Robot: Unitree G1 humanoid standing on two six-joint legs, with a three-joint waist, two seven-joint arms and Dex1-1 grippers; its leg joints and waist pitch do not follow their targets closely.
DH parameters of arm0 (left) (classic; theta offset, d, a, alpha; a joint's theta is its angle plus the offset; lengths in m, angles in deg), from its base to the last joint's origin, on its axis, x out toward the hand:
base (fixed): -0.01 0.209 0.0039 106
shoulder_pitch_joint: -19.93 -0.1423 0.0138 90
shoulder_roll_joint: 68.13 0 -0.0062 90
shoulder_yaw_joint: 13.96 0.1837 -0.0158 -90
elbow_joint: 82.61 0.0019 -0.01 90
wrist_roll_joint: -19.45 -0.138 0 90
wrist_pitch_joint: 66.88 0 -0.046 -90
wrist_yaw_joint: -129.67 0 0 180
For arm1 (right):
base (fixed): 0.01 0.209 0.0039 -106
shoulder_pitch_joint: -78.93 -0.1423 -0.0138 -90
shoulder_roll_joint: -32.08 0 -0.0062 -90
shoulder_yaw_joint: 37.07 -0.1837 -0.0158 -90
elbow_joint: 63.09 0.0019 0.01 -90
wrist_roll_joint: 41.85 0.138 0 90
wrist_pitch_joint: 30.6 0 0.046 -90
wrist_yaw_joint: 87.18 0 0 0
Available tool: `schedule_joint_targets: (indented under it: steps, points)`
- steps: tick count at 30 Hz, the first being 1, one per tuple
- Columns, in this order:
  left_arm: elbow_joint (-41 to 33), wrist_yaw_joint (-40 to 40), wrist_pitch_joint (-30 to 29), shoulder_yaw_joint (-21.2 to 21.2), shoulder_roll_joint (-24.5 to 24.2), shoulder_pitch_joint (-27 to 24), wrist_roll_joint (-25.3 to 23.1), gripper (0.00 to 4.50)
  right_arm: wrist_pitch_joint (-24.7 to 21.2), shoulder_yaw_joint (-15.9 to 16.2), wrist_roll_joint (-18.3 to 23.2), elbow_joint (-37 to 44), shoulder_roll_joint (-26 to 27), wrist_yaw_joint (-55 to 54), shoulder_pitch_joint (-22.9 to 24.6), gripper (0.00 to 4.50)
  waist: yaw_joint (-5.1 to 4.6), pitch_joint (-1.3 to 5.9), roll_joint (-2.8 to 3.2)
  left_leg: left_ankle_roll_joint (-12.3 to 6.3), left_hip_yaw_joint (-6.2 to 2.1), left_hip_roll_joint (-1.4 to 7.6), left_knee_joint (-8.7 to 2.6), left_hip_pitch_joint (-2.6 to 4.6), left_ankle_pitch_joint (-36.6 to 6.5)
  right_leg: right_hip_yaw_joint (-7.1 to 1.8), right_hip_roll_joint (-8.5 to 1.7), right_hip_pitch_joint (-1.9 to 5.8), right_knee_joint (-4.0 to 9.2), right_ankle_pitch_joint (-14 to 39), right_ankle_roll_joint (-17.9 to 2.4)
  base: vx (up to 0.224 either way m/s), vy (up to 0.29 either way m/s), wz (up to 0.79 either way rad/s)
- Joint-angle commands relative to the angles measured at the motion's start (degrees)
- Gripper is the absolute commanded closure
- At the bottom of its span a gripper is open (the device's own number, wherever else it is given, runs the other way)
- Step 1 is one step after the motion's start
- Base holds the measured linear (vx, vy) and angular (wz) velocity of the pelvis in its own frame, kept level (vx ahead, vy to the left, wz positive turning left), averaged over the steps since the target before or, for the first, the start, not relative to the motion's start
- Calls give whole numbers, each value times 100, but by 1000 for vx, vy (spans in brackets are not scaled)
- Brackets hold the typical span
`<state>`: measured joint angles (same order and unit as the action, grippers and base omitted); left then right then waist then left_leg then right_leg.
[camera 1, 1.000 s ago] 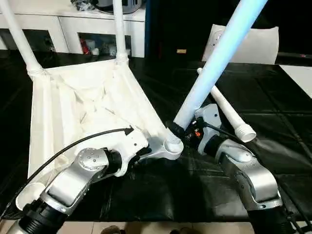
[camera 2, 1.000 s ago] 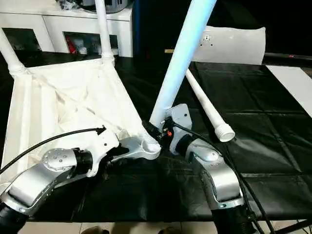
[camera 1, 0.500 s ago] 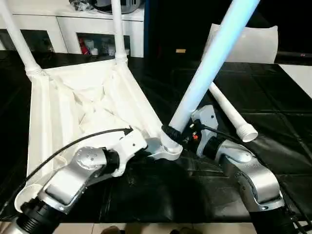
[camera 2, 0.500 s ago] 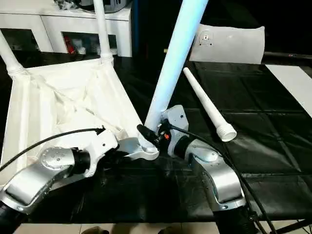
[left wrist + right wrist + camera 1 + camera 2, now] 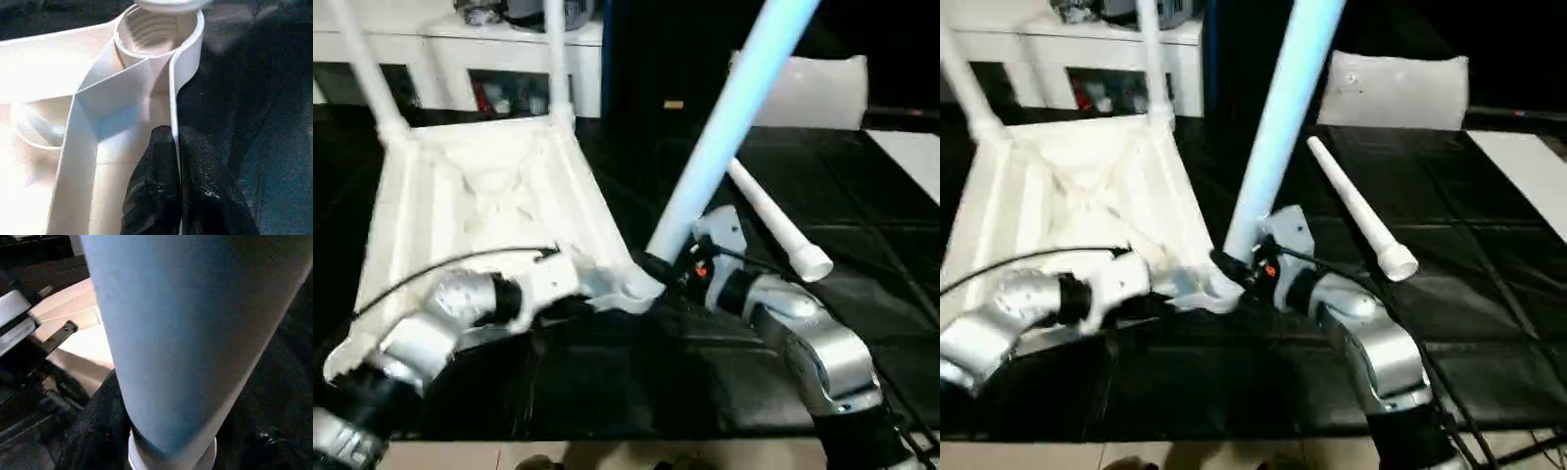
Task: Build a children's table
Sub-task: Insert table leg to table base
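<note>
The children's table lies upside down, its white top showing the ribbed underside. Two legs stand in the far corner sockets. My left gripper is shut on the thin rim wall just behind the near right corner socket, which is threaded inside. My right gripper is shut on the thick lower end of a third leg. That leg leans up and to the right, with its end right at that socket. A fourth leg lies loose on the black surface to the right.
The black-covered work surface runs to a near edge just below my arms. A white cabinet with shelves stands behind the table top. A white cushion-like piece sits at the back right, and a white sheet at the far right.
My left gripper has closed on the table's rim wall. My right gripper has brought the leg's lower end a little left, over the corner socket. The loose leg has not moved.
</note>
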<state>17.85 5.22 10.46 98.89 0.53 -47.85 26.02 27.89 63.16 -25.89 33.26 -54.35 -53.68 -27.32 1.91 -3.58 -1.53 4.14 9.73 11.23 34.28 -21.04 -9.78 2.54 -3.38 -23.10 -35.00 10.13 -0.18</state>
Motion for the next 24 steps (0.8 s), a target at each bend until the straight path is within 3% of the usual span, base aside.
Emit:
schedule_joint_targets:
  steps: [1, 4, 9, 12, 17, 22, 24]
  points:
    - [56, 192, -26, -54, 46, -15, 105, 450, -65, 50, 55, -20, -8, 67, -117, 259, 15, 328, 65, 354, -136, 128, -486, 83, -2358, -186, -410, 151, 572, 3222, -411, 0, 0, 0]
    - [66, 421, -47, -62, 191, -87, 382, 450, 37, 102, -16, -285, 46, 96, -258, 259, 34, 338, 48, 310, -101, 133, -462, 129, -2294, -228, -412, 101, 545, 2925, -592, 0, 0, 0]
    - [296, 477, 50, -63, 353, -60, 353, 450, 106, 110, -80, -692, 87, 150, -491, 259, 79, 371, 35, 251, -42, 139, -445, 118, -1825, -273, -383, 136, 443, 2044, -854, 0, 0, 0]
    - [346, 482, 22, -63, 390, -35, 276, 450, 109, 209, -177, -993, 71, 216, -666, 259, 144, 378, 23, 212, -25, 132, -441, 101, -1599, -283, -394, 174, 416, 1925, -878, 0, 0, 0]
    - [445, 423, 136, -92, 456, 23, 153, 450, 5, 353, -182, -1100, 17, 409, -770, 259, 176, 362, 24, 245, -36, 141, -472, 100, -1632, -269, -390, 186, 433, 2134, -768, 0, 0, 0]
    - [534, 450, 185, -135, 501, 69, 32, 450, -101, 477, -252, -1114, -112, 543, -824, 259, 167, 330, 29, 292, -68, 134, -480, 132, -1984, -261, -417, 144, 526, 2966, -519, 0, 0, 0]
    - [557, 459, 201, -145, 501, 76, 18, 450, -130, 464, -250, -1083, -151, 548, -818, 259, 161, 332, 16, 293, -72, 136, -482, 136, -2029, -256, -417, 138, 541, 3040, -474, 0, 0, 0]
